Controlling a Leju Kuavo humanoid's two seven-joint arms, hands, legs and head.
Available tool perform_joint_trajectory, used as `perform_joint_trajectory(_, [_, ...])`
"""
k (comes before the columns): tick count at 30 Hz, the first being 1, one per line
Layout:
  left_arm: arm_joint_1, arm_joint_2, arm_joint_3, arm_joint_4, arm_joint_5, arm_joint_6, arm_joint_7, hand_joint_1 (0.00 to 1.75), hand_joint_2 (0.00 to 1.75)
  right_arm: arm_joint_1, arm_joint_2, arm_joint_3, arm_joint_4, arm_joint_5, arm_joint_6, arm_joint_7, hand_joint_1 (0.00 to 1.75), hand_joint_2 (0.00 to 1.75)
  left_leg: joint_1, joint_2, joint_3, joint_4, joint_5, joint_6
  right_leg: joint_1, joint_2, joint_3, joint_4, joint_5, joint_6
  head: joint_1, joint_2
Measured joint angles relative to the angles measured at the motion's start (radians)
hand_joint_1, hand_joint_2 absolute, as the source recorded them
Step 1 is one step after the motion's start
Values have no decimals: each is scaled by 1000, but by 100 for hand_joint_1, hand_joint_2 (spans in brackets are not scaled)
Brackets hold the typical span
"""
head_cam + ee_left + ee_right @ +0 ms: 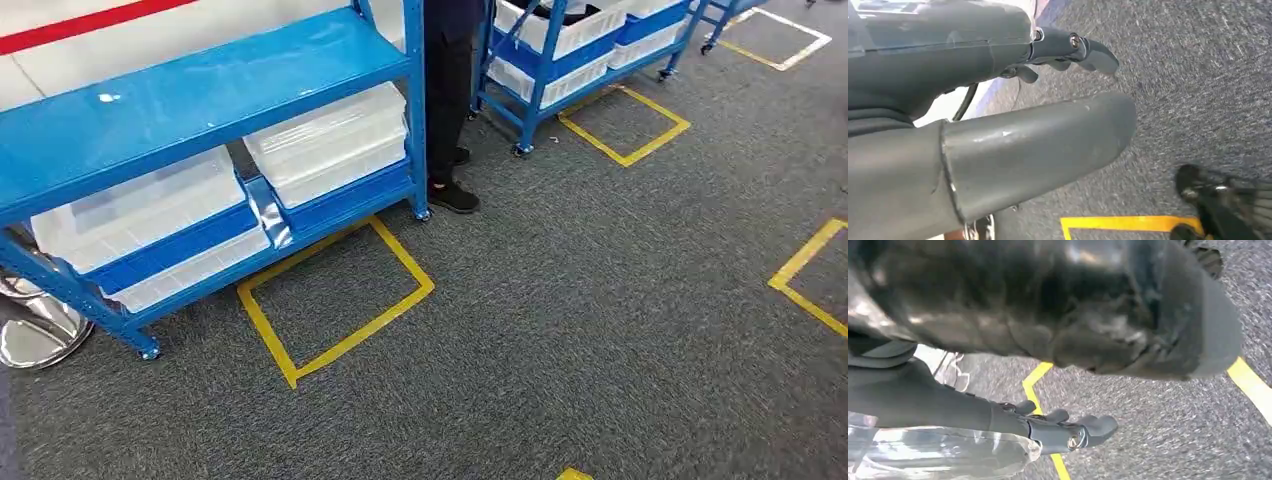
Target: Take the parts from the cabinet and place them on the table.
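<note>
— Hanging over the carpet [1198,75], the left robot hand [1013,100] has thumb and dark fingers [1083,50] spread, with nothing in it.
— And the right robot hand [1058,405]?
— Same there: fingers [1088,427] stretched out apart from the thumb, holding nothing, above grey carpet with yellow tape [1035,377].
— Where are the parts?
— I cannot make out any loose parts. Two blue racks stand ahead. The near cabinet [200,95] carries four clear bins on its lower shelves: one [140,205] at the left, one [330,135] at the right, and two more beneath them stacked with blue trays, their contents not discernible.
— The far one?
— The second rack [545,60] holds white bins, at least three that I can count, on wheels.
— Anything else?
— One person's dark trouser legs and black shoes [452,195] between the racks. Floor squares of yellow tape: one [335,300] just in front of the cabinet, one [625,125] by the second rack, more partly cut off at the edges. One red stripe [80,25] on the pale surface behind.
— Any writing?
— None readable.
</note>
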Motion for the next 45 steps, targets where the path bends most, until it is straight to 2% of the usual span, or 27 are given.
perform_joint_trajectory(2, [1, 0, 0, 0, 0, 1, -1, 0, 0, 0, 0, 0, 0, 0, 0, 0, 0, 0, 3, 6, -17, 38, 9, -5, 1, -28, 1, 2, -4, 1, 0, 0])
perform_joint_trajectory(5, [5, 0, 0, 0, -1, 2, -1, 0, 0, -3, 0, 0, 0, 1, 0, 0, 0, 0, 3, 41, 103, -184, 124, 0, 0, -60, 10, 5, -12, 8, 0, 0])
perform_joint_trajectory(6, [3, 0, 0, 0, -1, 2, -1, 0, 0, -1, 0, 0, 0, 2, -1, 0, 0, 0, 3, 60, 141, -265, 133, 7, 1, -63, 15, 5, -16, 15, 0, 0])
perform_joint_trajectory(11, [11, 0, 3, 0, 10, 1, -5, 0, 0, -14, 0, -3, 0, -6, -30, -16, 0, 0, -3, 36, 155, -277, 127, 42, 0, -71, 20, 38, 4, 49, 0, 0])
perform_joint_trajectory(13, [9, -2, 4, 0, 12, 1, -5, 0, 0, -10, -1, -7, 0, -10, -32, -19, 0, 0, 0, 28, 168, -284, 120, 56, -7, 1, -13, 98, -35, 55, 0, 0])
perform_joint_trajectory(14, [7, -2, 4, 0, 12, 0, -7, 0, 0, -10, -1, -9, 0, -10, -32, -19, 0, 0, 0, 24, 169, -284, 115, 61, -7, 18, -51, 156, -69, 57, 1, 0])
perform_joint_trajectory(16, [7, -2, 4, 0, 10, -1, -8, 0, 0, -8, 0, -11, 0, -11, -32, -19, 0, 0, -2, 17, 172, -283, 108, 67, -7, 28, -141, 291, -126, 62, 0, 0])
perform_joint_trajectory(17, [7, -2, 4, 0, 9, -1, -8, 0, 0, -6, 0, -12, 0, -11, -32, -19, 0, 0, -3, 12, 177, -282, 104, 65, -8, 28, -166, 317, -124, 64, 0, 0])
perform_joint_trajectory(18, [8, -3, 4, 0, 9, -2, -8, 0, 0, -3, -1, -13, 0, -11, -31, -19, 0, 0, -2, 7, 186, -282, 99, 61, -8, 28, -166, 295, -93, 63, 0, 0])
perform_joint_trajectory(21, [10, -8, 4, 0, 2, -6, -7, 0, 0, 3, -7, -19, 0, -11, -28, -18, 0, 0, 2, -3, 224, -281, 73, 47, -10, 29, -76, 67, 57, 58, 0, 0])
perform_joint_trajectory(23, [8, -9, 4, 0, 1, -7, -7, 0, 0, 4, -9, -21, 0, -11, -24, -17, 0, 0, 0, -7, 228, -279, 61, 30, 1, 34, -77, 36, 10, 44, 2, 0])
perform_joint_trajectory(26, [4, -9, 3, 0, 0, -8, -7, 0, 0, 8, -9, -21, 0, -11, -22, -17, 0, 0, 0, -7, 244, -268, 63, 13, 0, 30, -50, 31, 11, 22, 1, 0])
perform_joint_trajectory(27, [4, -10, 3, 0, 0, -8, -7, 0, 0, 7, -9, -22, 0, -11, -22, -18, 0, 0, 1, -3, 227, -228, 74, 10, -2, 28, -33, 23, 5, 14, 1, 0])
perform_joint_trajectory(29, [4, -13, 3, 0, 0, -8, -7, 0, 0, 11, -10, -23, 0, -12, -21, -17, 0, 0, 3, 8, 124, -61, 99, 4, -1, 21, 0, 10, -12, 5, 0, 0])
perform_joint_trajectory(32, [8, -13, 3, 0, 0, -8, -7, 0, 0, 10, -10, -24, 0, -11, -21, -17, 0, 0, 2, 9, 3, 49, -16, 3, 2, 23, 51, -7, -42, 3, 1, 0])
perform_joint_trajectory(33, [12, -13, 3, 0, 0, -8, -7, 0, 0, 11, -11, -24, 0, -12, -21, -17, 0, 0, 2, 9, -22, 28, -60, 6, 4, 25, 80, -14, -60, 3, 1, 0])
perform_joint_trajectory(34, [14, -13, 4, 0, 0, -8, -7, 0, 0, 11, -11, -25, 0, -11, -21, -17, 0, 0, 1, 9, -26, -14, -59, 11, 6, 25, 104, -19, -75, 3, 0, 0])
perform_joint_trajectory(35, [16, -13, 4, 0, 0, -8, -7, 0, 0, 11, -11, -25, 0, -11, -21, -17, 0, 0, -2, 9, -25, -79, -21, 20, 9, 24, 129, -23, -92, 4, 1, 0])
perform_joint_trajectory(36, [19, -13, 4, 0, 0, -8, -7, 0, 0, 13, -11, -25, 0, -12, -21, -17, 0, 0, -5, 10, -24, -147, 63, 34, 11, 22, 146, -27, -107, 4, 1, 0])
perform_joint_trajectory(37, [24, -11, 4, 0, 0, -8, -7, 0, 0, 22, -8, -26, 3, -12, -21, -17, 0, 0, -12, 15, -28, -214, 210, 49, 7, 21, 157, -28, -123, 4, 2, 0])
perform_joint_trajectory(38, [29, -12, 3, 0, 0, -8, -7, 0, 0, 17, -9, -26, 5, -11, -20, -18, 0, 0, -23, 10, -24, -230, 264, 50, 11, 31, 176, -27, -142, 15, 1, 0])
perform_joint_trajectory(39, [27, -13, 4, 0, -1, -9, -6, 0, 0, 11, -9, -26, 5, -11, -20, -18, 0, 0, -31, 12, -3, -224, 232, 45, 5, 28, 192, -41, -157, 23, 2, 0])
perform_joint_trajectory(40, [25, -13, 4, 0, -2, -9, -4, 0, 0, 9, -10, -26, 5, -10, -19, -18, 0, 0, -30, 9, 13, -234, 222, 53, 2, 28, 224, -42, -151, 30, 0, 0])
perform_joint_trajectory(41, [18, -12, 3, 0, -2, -9, -4, 0, 0, 5, -10, -26, 5, -10, -18, -18, 0, 0, -35, 7, 26, -238, 208, 60, 0, 28, 220, -18, -129, 36, 2, 0])
perform_joint_trajectory(43, [10, -12, 3, 0, -2, -10, -4, 0, 0, -7, -10, -25, 6, -8, -18, -18, 0, 0, -27, 3, 72, -257, 190, 75, -3, 30, 129, 150, -60, 43, 1, 0])
perform_joint_trajectory(44, [8, -12, 3, 0, -2, -10, -4, 0, 0, -10, -10, -25, 6, -8, -18, -18, 0, 0, -26, 4, 91, -263, 175, 83, -2, 30, 60, 244, -56, 42, 1, 0])
perform_joint_trajectory(45, [6, -12, 3, 0, -3, -10, -4, 0, 0, -10, -9, -25, 6, -6, -16, -18, 0, 0, -26, 4, 110, -266, 160, 84, -3, 29, 6, 300, -87, 46, 2, 0])
